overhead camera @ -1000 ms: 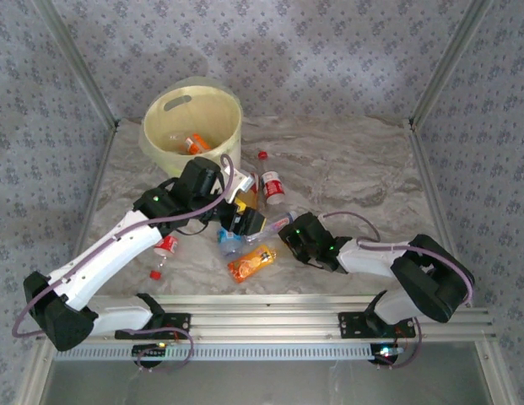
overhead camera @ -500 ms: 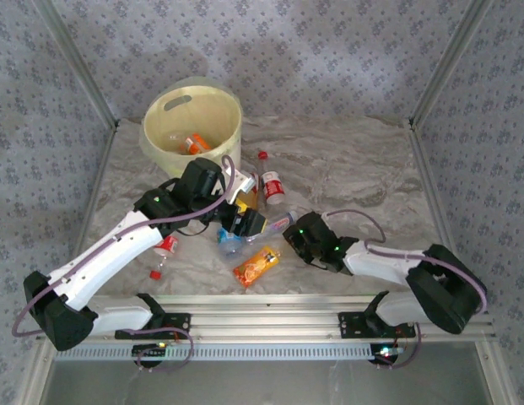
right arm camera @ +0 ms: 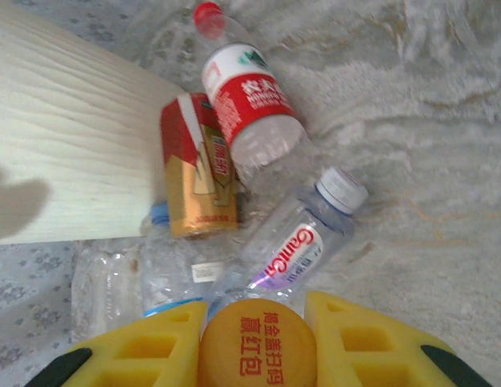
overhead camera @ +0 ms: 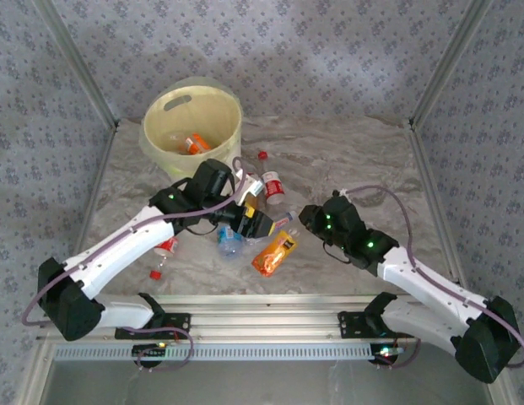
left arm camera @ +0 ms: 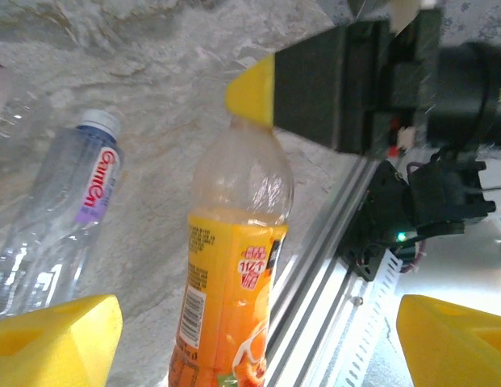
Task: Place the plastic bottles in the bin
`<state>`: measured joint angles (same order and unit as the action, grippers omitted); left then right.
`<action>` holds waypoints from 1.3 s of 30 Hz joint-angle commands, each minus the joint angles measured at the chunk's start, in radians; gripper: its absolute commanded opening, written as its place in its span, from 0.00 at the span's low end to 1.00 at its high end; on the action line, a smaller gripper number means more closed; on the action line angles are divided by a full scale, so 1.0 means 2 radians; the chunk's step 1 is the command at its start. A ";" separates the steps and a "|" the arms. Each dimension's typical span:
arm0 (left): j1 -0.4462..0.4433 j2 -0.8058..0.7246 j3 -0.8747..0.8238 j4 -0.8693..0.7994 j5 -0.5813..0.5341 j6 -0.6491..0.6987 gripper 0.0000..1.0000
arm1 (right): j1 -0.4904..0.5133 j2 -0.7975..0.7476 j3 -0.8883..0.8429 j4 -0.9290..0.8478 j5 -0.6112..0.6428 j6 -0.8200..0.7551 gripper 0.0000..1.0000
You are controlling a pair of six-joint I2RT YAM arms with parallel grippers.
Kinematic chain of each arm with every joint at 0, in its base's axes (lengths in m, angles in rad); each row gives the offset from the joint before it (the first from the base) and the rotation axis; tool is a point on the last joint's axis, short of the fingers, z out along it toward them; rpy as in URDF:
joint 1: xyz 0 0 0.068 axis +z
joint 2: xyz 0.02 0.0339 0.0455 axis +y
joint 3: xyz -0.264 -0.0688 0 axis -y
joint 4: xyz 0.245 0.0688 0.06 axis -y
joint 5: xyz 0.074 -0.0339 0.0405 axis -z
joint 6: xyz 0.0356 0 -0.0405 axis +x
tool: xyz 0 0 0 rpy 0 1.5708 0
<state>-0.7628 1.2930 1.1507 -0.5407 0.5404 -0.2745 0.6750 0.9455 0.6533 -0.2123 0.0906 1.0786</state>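
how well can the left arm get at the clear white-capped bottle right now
Probably yes: the left gripper is open high above the clear white-capped bottle, which lies uncovered; the orange-labelled bottle held by the right gripper crowds it.

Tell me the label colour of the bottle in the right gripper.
The bottle has an orange-yellow label, clearest in the left wrist view.
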 commanded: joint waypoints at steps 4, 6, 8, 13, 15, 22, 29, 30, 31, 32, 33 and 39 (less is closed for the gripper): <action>-0.021 0.033 -0.002 0.031 0.046 -0.010 0.83 | -0.042 -0.013 0.049 -0.011 -0.088 -0.082 0.29; -0.032 0.041 0.000 0.028 0.047 -0.007 0.83 | -0.052 -0.012 0.060 -0.009 -0.108 -0.089 0.29; -0.039 0.047 0.001 0.029 0.046 -0.009 0.83 | -0.058 -0.010 0.068 -0.005 -0.123 -0.092 0.29; -0.051 0.064 0.004 0.028 0.040 -0.015 0.81 | -0.075 -0.014 0.069 0.013 -0.155 -0.084 0.29; -0.056 0.069 0.007 0.029 0.040 -0.018 0.81 | -0.082 -0.015 0.066 0.025 -0.169 -0.077 0.29; -0.068 0.087 0.017 0.032 0.037 -0.022 0.80 | -0.103 -0.019 0.055 0.050 -0.196 -0.060 0.28; -0.069 0.084 0.019 0.047 0.039 -0.034 0.59 | -0.114 -0.024 0.050 0.045 -0.202 -0.061 0.29; -0.069 0.082 0.019 0.049 0.038 -0.035 0.58 | -0.115 -0.025 0.047 0.045 -0.203 -0.061 0.28; -0.069 0.081 0.018 0.051 0.038 -0.036 0.56 | -0.116 -0.025 0.045 0.045 -0.204 -0.060 0.28; -0.069 0.079 0.018 0.052 0.037 -0.037 0.55 | -0.118 -0.026 0.044 0.046 -0.204 -0.060 0.28; -0.069 0.077 0.016 0.056 0.035 -0.039 0.54 | -0.118 -0.027 0.043 0.046 -0.205 -0.059 0.28; -0.069 0.067 0.016 0.062 0.029 -0.041 0.59 | -0.123 -0.035 0.042 0.046 -0.207 -0.057 0.28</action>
<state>-0.8974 1.4670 1.1492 -0.4606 0.5949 -0.3508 0.4377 0.8989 0.7475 -0.1379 -0.3046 0.9527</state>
